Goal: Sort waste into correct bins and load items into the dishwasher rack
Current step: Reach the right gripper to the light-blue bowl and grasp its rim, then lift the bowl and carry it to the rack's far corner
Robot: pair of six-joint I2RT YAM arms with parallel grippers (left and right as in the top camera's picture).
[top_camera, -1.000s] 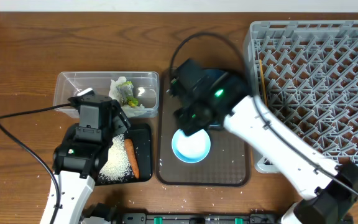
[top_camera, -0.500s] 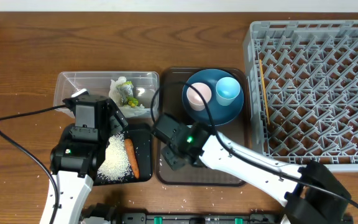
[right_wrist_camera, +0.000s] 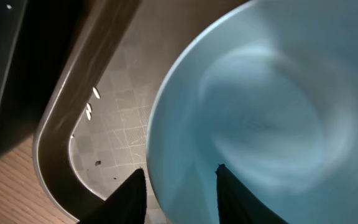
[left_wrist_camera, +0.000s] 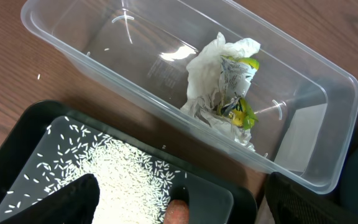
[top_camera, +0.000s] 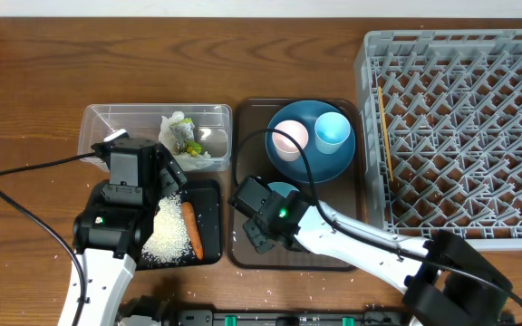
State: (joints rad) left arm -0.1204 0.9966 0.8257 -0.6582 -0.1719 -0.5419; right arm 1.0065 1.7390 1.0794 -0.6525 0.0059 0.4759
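Note:
My right gripper [top_camera: 261, 222] is low over the brown serving tray [top_camera: 343, 240], covering most of the pale blue-white bowl [top_camera: 285, 188]. In the right wrist view the bowl [right_wrist_camera: 260, 112] fills most of the frame. My right gripper [right_wrist_camera: 180, 190] straddles its left rim, jaws narrowed but apart, one finger outside and one inside. My left gripper [top_camera: 166, 181] hangs open and empty over the black tray [top_camera: 210, 192], which holds rice [top_camera: 166, 237] and the carrot [top_camera: 191, 228]. The tissue [top_camera: 184, 136] lies in the clear tub [top_camera: 98, 127]. The blue plate [top_camera: 311, 158] holds the pink-lined cup [top_camera: 289, 139] and the light-blue cup [top_camera: 332, 129].
The grey rack [top_camera: 460, 118] stands at the right, with the chopsticks [top_camera: 383, 127] along its left side. A few rice grains lie on the brown tray floor [right_wrist_camera: 110, 143]. The left arm's cable loops across the wooden table at the left.
My right arm swung from over the blue plate down to the bowl, uncovering the plate and cups and hiding the bowl. The left arm has hardly moved.

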